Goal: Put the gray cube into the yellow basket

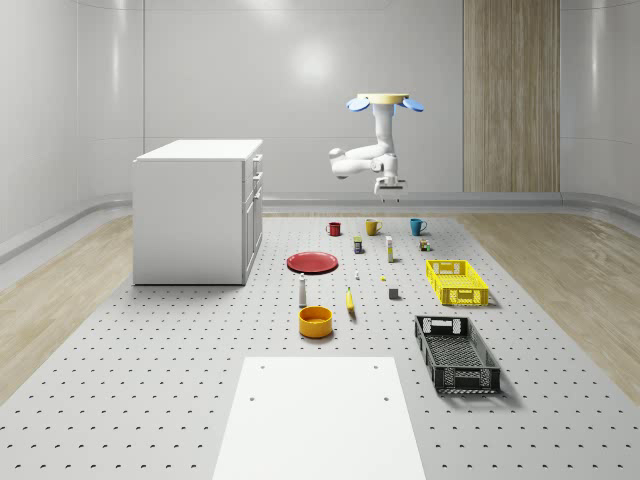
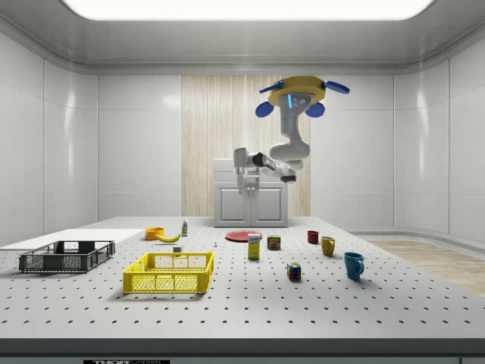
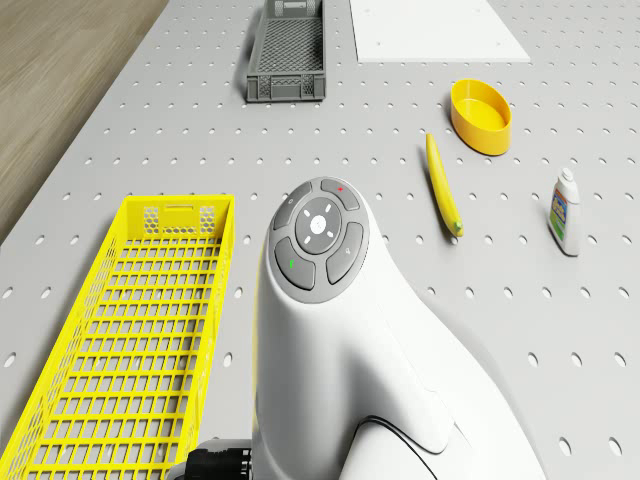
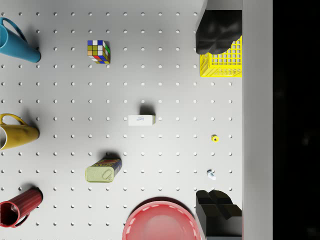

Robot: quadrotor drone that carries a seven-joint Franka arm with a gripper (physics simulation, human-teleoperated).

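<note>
Black crate (image 1: 457, 352): lying nearest the whole-scene camera, on the pegboard table (image 1: 150, 380), off toward that view's right.
Orange bowl (image 1: 315, 321) and banana (image 1: 350, 300): sitting side by side a little farther back, clear of the task's path.
Gray cube (image 1: 394, 293): resting alone on the table, just beside the yellow basket on the whole-scene view's left; nothing is touching it.
Yellow basket (image 1: 457, 281): lying open-topped next to the cube, so I judge the carry will be a short one.
Red plate (image 1: 313, 262): sitting mid-table, toward the white cabinet (image 1: 198, 210).
Mugs: the red mug (image 1: 334, 228), yellow mug (image 1: 372, 227) and blue mug (image 1: 417, 226) are lining the far row.
Drone (image 1: 385, 101): hovering high over that far row, not resting on anything.
Gripper (image 1: 389, 187): hanging empty under the folded arm, pointing down, fingers (image 4: 218, 30) spread apart in the wrist view.
Cube versus gripper: the cube is lying well below the gripper and nearer the whole-scene camera; a descent and a shift toward the basket seem needed first.
</note>
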